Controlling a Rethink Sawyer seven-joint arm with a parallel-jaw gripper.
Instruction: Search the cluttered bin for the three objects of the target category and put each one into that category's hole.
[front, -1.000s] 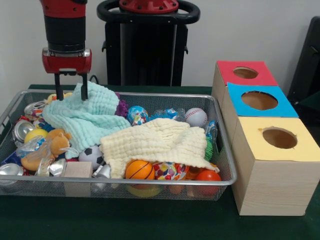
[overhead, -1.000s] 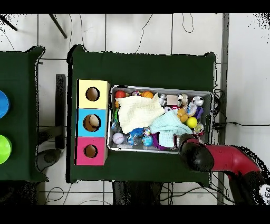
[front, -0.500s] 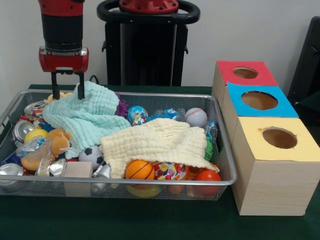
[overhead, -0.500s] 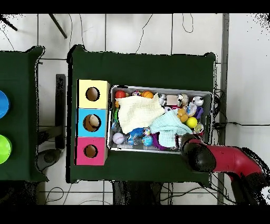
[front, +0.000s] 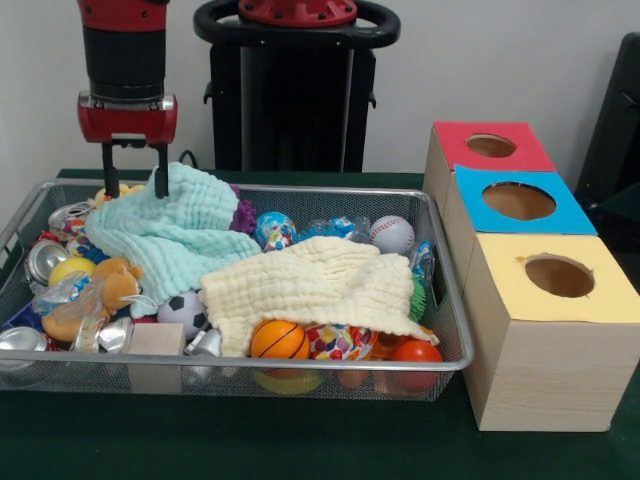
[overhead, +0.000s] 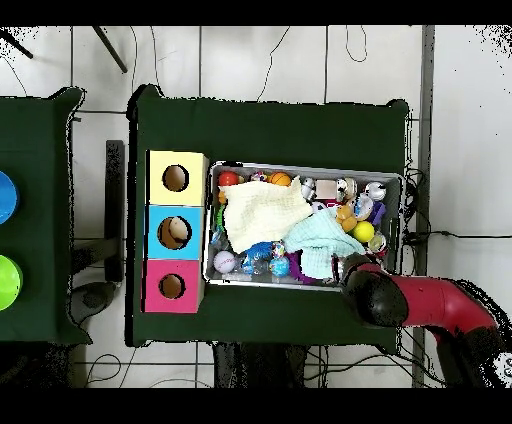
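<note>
Front view: you look low and close across the table at the bin (front: 440, 290) and boxes (front: 545, 330).
Overhead view: you look straight down from high up.
Shared: both show you the bin (overhead: 305, 168) and boxes (overhead: 152, 235).

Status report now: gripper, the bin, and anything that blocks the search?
Gripper open, empty, at the mint cloth's far edge. Bin full: balls, cans, plush. Mint and cream cloth cover much of it.

Wire mesh bin (overhead: 306, 168) on dark green tabletop (overhead: 270, 125); cream cloth (overhead: 260, 211) beside mint cloth (overhead: 322, 240); red-black arm (overhead: 425, 305) over bin's corner.
</note>
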